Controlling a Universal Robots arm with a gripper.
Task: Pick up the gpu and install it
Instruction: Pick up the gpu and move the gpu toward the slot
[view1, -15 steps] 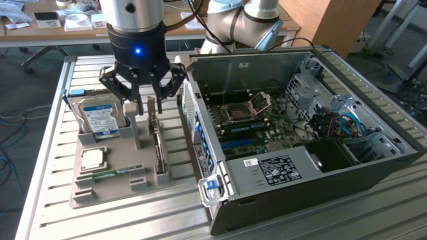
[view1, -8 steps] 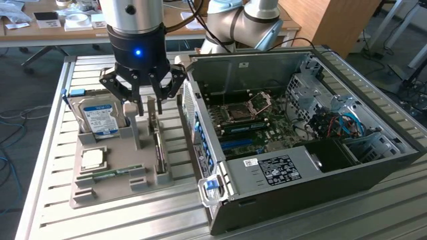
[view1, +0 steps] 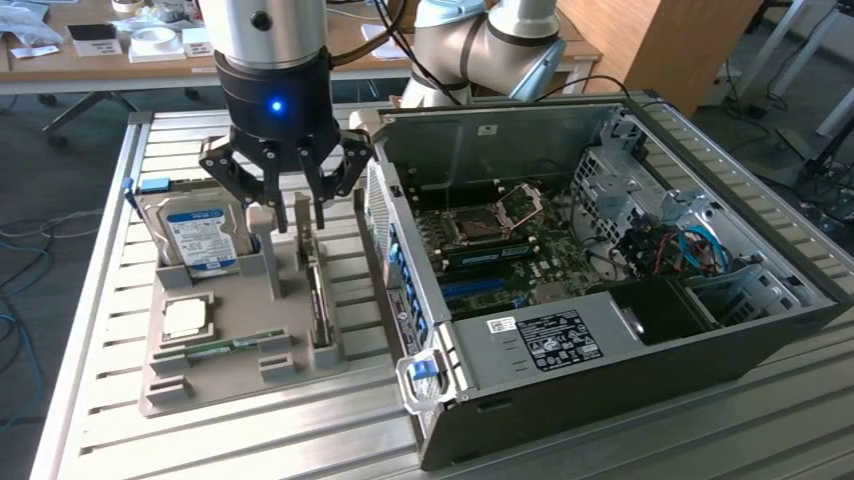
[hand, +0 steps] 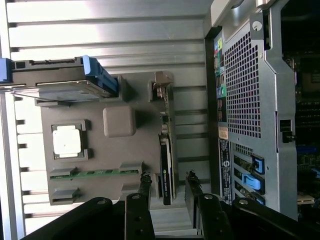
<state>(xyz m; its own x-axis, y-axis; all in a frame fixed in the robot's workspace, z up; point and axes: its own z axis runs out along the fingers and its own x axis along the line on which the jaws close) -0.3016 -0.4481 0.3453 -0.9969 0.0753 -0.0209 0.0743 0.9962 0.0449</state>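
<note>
The gpu (view1: 319, 295) (hand: 166, 170) stands upright on its long edge in a slot along the grey holder's (view1: 214, 388) edge at the exterior view's right. It is a thin card with a black face, green board and pale metal bracket at one end.

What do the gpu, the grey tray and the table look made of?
Gpu: green circuit board, likely fibreglass laminate, with a dark matte face, probably plastic. Tray: matte grey with blocky moulded shapes, probably plastic, perhaps printed. Table: ribbed silvery slats with a dull sheen, apparently aluminium.
</note>
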